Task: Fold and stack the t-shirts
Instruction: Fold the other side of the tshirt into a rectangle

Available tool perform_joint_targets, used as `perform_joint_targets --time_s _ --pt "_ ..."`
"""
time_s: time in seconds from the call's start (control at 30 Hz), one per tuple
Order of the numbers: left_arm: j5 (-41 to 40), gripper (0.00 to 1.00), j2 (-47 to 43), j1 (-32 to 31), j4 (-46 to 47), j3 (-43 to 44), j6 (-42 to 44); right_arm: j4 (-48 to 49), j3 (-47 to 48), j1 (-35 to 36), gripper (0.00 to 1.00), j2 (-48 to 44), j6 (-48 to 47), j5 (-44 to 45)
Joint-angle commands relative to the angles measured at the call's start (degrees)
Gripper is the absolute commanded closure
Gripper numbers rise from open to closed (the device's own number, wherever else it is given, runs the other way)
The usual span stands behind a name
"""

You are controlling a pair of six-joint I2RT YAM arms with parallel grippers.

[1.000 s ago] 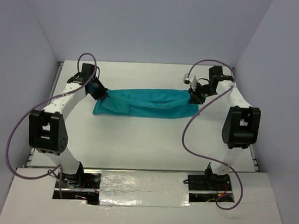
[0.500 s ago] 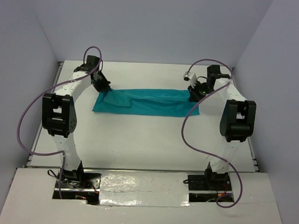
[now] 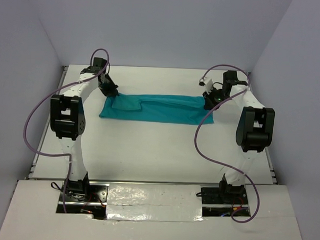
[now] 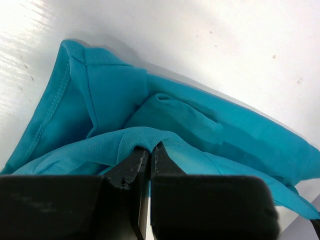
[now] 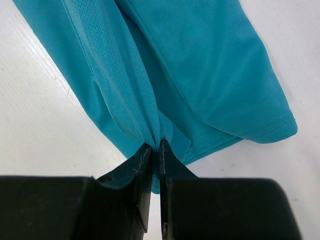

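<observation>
The teal t-shirt (image 3: pixel 158 109) lies as a long folded band across the far middle of the white table. My left gripper (image 3: pixel 110 92) is shut on the t-shirt's upper left edge; in the left wrist view (image 4: pixel 149 147) its jaws pinch a fold of the cloth (image 4: pixel 165 120). My right gripper (image 3: pixel 208 100) is shut on the upper right edge; in the right wrist view (image 5: pixel 156 145) its jaws pinch a gathered pleat of the cloth (image 5: pixel 190 65). No white tag shows.
The white table (image 3: pixel 148 151) is walled by grey panels on the left, back and right. Purple cables (image 3: pixel 201 138) loop from both arms over the table sides. The arm bases stand at the near edge.
The left gripper has moved slightly toward the far side of the table with the shirt's edge, and the band now lies flatter and straighter. The left arm has come down a little.
</observation>
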Motion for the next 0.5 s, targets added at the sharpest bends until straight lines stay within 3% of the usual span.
perform_joint_targets --time_s 0.0,0.47 --pt "0.52 0.93 2.19 0.53 -0.81 3.19 1.32 1.19 1.36 -0.46 0.87 -2.11 2.02 -0.20" --pt "-0.36 0.92 8.53 0.61 -2.04 7.85 1.33 7.77 2.42 0.06 0.86 0.87 10.19 5.33"
